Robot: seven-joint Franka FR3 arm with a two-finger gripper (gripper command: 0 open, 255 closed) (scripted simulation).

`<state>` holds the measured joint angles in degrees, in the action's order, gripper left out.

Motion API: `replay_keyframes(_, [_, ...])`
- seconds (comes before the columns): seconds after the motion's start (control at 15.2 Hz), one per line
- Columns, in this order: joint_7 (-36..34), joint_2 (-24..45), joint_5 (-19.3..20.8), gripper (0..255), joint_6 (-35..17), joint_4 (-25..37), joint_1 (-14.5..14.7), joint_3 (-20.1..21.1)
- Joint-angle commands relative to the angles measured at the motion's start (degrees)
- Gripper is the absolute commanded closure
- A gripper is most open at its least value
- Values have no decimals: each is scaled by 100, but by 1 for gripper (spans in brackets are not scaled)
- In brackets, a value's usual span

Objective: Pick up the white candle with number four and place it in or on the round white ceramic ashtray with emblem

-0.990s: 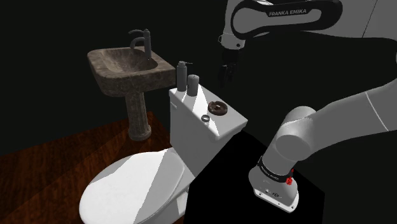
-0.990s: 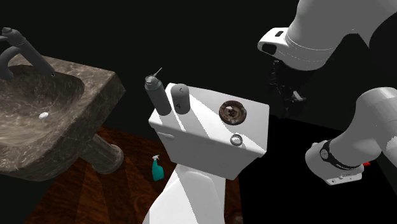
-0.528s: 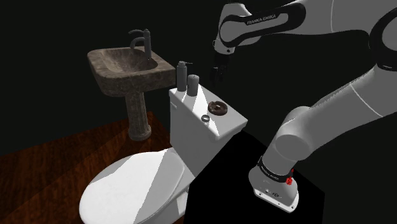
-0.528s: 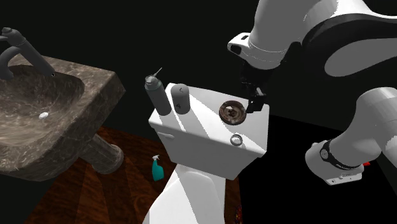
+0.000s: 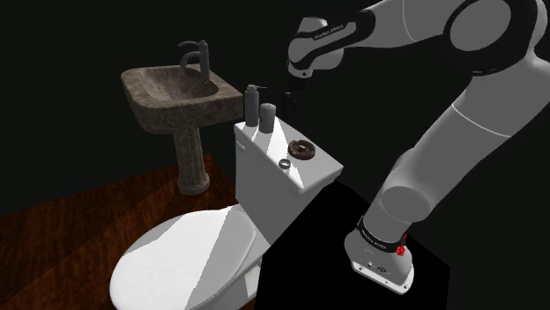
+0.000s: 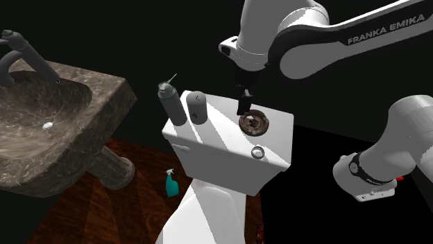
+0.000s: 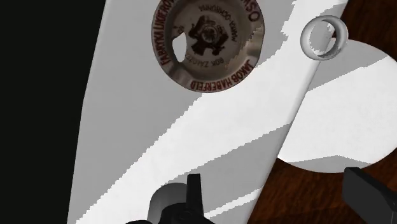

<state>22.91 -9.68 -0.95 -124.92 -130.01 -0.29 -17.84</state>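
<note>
The all-black two-finger gripper (image 7: 277, 188) hangs above the white toilet tank lid (image 6: 222, 133). Its fingers (image 7: 194, 191) stand wide apart with nothing between them. In the wrist view, the rounded top of the grey cylindrical candle (image 6: 197, 107) shows just beside one finger. The candle stands upright at the lid's far end, toward the shoulder view's left. A grey pump bottle (image 6: 170, 102) stands just beside it, further left. The round ashtray (image 7: 207, 41), with a dark emblem and red rim lettering, lies mid-lid, apart from the candle. A small grey ring (image 7: 324, 38) lies at the lid's near edge.
</note>
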Motion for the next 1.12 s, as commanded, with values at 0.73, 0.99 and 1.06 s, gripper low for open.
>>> replay_keyframes(0.73, [1312, 2345, -1637, 0, -818, 1789, -292, -177])
replay_keyframes(0.99, [1399, 2557, -1772, 0, -1041, 1759, -310, -121])
replay_keyframes(1.06, [1434, 2643, -1827, 0, -1127, 1753, -318, -97])
